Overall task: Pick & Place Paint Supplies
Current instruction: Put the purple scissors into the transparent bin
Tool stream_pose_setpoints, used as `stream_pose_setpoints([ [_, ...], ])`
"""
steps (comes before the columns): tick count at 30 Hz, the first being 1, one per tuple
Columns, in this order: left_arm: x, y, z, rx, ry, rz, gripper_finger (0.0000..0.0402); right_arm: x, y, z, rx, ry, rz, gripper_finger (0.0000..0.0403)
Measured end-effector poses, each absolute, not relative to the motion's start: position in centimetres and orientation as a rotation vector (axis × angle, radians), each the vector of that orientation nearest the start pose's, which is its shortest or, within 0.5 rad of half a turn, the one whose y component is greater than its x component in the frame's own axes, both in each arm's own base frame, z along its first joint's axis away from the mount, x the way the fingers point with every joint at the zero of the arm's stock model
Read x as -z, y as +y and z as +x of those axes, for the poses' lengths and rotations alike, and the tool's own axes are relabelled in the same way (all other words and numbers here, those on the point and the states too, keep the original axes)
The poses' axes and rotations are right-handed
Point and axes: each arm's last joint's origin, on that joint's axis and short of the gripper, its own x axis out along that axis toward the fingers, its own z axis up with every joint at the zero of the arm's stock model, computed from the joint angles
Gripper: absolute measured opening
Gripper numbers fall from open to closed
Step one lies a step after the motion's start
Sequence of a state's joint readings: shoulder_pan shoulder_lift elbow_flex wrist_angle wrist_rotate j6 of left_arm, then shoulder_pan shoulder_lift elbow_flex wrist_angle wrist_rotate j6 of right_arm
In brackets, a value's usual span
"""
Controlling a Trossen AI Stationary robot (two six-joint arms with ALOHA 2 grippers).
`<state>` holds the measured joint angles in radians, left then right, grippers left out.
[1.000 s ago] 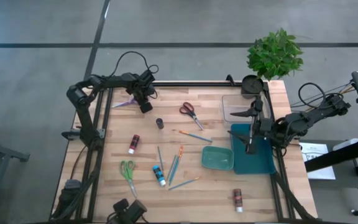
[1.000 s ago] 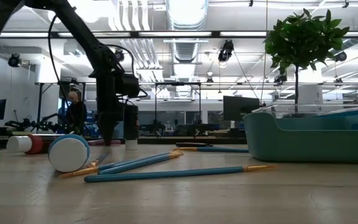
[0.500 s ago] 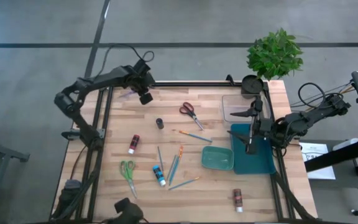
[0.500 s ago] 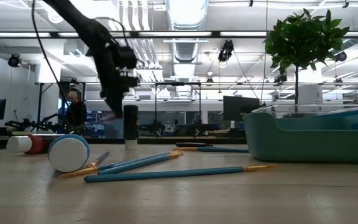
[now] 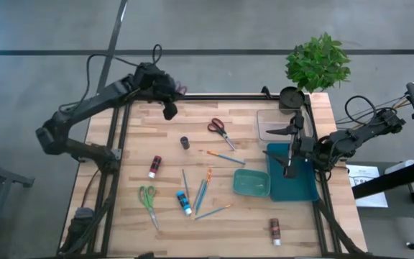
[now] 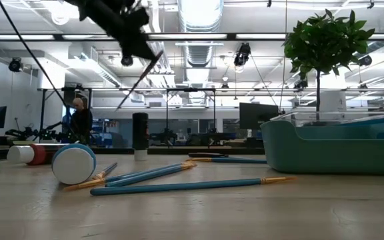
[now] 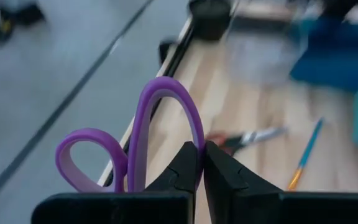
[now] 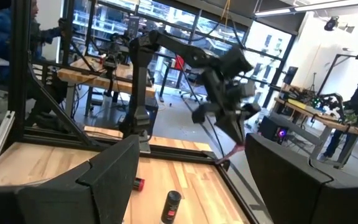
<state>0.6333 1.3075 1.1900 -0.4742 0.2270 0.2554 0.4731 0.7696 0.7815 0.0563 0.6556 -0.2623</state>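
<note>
My left gripper (image 7: 202, 155) is raised over the table's far left corner (image 5: 175, 93), shut on a pair of purple-handled scissors (image 7: 160, 118). In the low view the scissors' thin dark blades (image 6: 139, 83) slant down below the gripper. Several blue and orange paintbrushes (image 5: 203, 191), a blue tube (image 5: 184, 203), a red tube (image 5: 154, 167), a brown tube (image 5: 274, 230) and a small teal palette (image 5: 251, 182) lie on the wood. My right gripper (image 5: 275, 144) waits open at the right, above a teal tray (image 5: 293, 180). My left gripper pinches the rim of one purple handle loop (image 7: 194, 140) between its two fingertips. Both loops stand up past the fingers. The scissors are lifted clear of the table, with the blades slanting down below the hold.
Red-handled scissors (image 5: 221, 133), green-handled scissors (image 5: 148, 200) and a small black bottle (image 5: 184, 142) also lie on the table. A clear box (image 5: 275, 122) and a potted plant (image 5: 318, 63) stand at the far right. A black frame rail runs along the table's edges.
My left gripper has risen from the table toward the far edge. It has tipped from pointing down to pointing nearer level. It stays shut on the purple scissors, which have left the wood and now hang in the air.
</note>
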Motion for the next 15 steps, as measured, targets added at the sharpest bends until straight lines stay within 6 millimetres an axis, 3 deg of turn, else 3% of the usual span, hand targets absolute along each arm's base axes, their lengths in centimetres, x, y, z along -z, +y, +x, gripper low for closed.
stream_pose_setpoints([
  [9, -36.4, 10.0, 27.2, -0.117, 0.281, 0.146, 0.0013, -35.2, 6.3, 16.2, 0.189, -0.006, -0.276, 0.0290],
  [15, -37.3, 6.6, 29.3, -0.153, 0.118, 0.185, 0.0013, -34.6, 6.7, 17.5, 0.303, 0.040, -0.399, 0.0290],
])
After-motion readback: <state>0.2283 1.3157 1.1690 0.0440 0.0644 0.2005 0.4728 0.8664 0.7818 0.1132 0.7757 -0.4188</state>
